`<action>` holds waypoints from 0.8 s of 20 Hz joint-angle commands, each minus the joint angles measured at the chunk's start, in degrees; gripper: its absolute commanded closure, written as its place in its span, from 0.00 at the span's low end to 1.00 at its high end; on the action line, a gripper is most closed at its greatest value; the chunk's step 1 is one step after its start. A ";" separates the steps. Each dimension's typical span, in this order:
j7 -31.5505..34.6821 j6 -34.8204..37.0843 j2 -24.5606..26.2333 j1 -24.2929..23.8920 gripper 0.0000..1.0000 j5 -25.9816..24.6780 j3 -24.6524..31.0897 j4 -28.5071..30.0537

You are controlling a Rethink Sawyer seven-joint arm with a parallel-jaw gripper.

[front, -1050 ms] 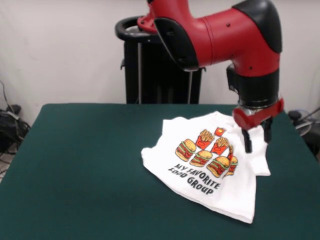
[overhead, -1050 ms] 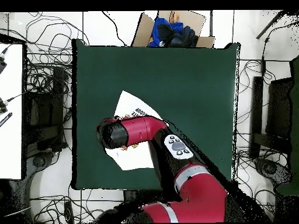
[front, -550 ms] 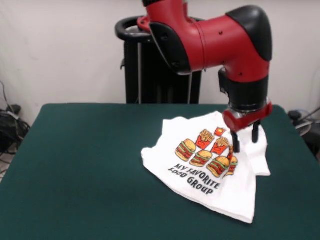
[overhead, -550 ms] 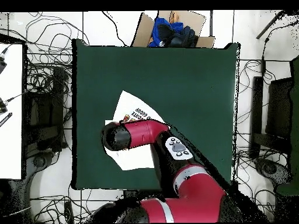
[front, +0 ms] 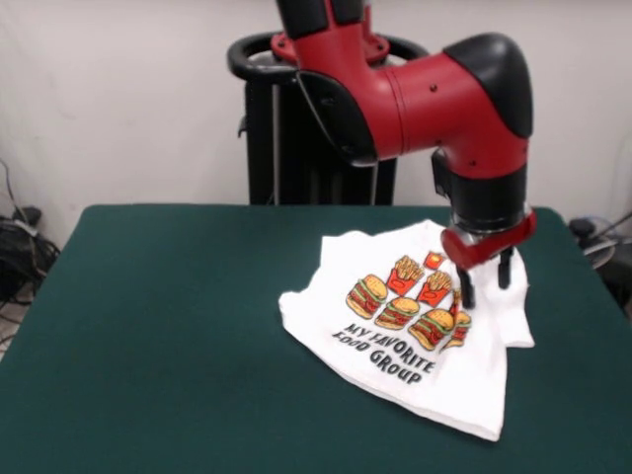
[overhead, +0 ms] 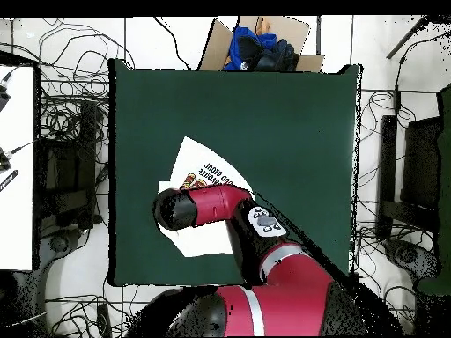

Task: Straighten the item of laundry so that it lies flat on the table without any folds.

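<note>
Pincer (front: 485,284) is being held over the right part of the T-shirt (front: 395,336), its two dark fingers (front: 465,287) spread apart and pointing down, with nothing between them. Whether the tips are touching the cloth cannot be told. Red and black arm (front: 425,89) is being seen coming down from above; in the overhead view it is covering the middle of the shirt (overhead: 204,170), and the pincer itself is being hidden beneath it.

T-shirt is lying print side up on the dark green tabletop (front: 158,326), right of centre in the front view, turned at a slant. Burgers, fries and black lettering are being shown. Fabric is being left folded along the right edge, where a sleeve is doubled over, and the near corner is pointing toward the tabletop's near right.
</note>
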 commanded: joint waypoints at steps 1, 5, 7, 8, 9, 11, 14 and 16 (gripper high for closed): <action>9.23 -5.24 0.95 -0.03 0.00 0.97 2.48 -3.05; 9.21 -7.33 0.61 -0.48 0.00 1.10 3.40 -2.88; 9.20 -8.20 0.59 -0.52 0.00 1.18 3.72 -2.94; 9.20 -8.66 0.55 -0.57 0.00 1.14 3.81 -2.81; 9.20 -9.12 0.50 -0.63 0.00 1.11 3.90 -2.67; 9.17 -9.78 0.40 -0.60 0.00 1.12 3.98 -2.59; 9.15 -10.43 0.18 -0.51 0.00 1.20 4.19 -2.53; 9.11 -10.93 0.21 -0.53 0.00 1.18 4.38 -2.48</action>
